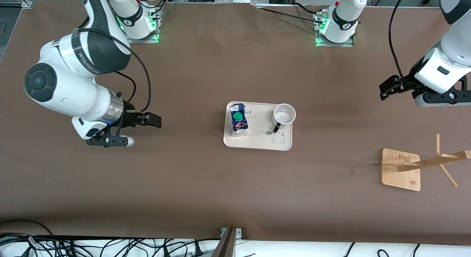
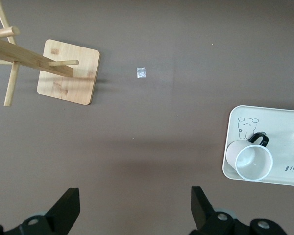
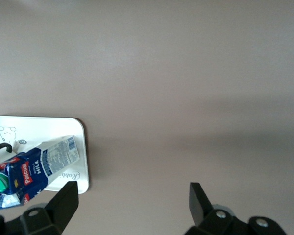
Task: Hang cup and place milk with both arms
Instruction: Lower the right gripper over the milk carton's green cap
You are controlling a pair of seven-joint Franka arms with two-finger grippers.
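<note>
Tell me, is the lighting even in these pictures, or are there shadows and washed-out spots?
Front view: even light, with soft shadows beside the cup and the wooden rack. Left wrist view: a broad dim band crosses the table above the open left gripper. Right wrist view: the table looks paler, washed out, with a similar faint band at the right.

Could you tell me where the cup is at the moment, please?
The cup stands upright on the tray, beside the milk, toward the left arm's end of the tray.

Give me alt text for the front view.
A cup and a milk carton stand on a white tray mid-table. The left gripper and right gripper hang open over bare table.
</note>
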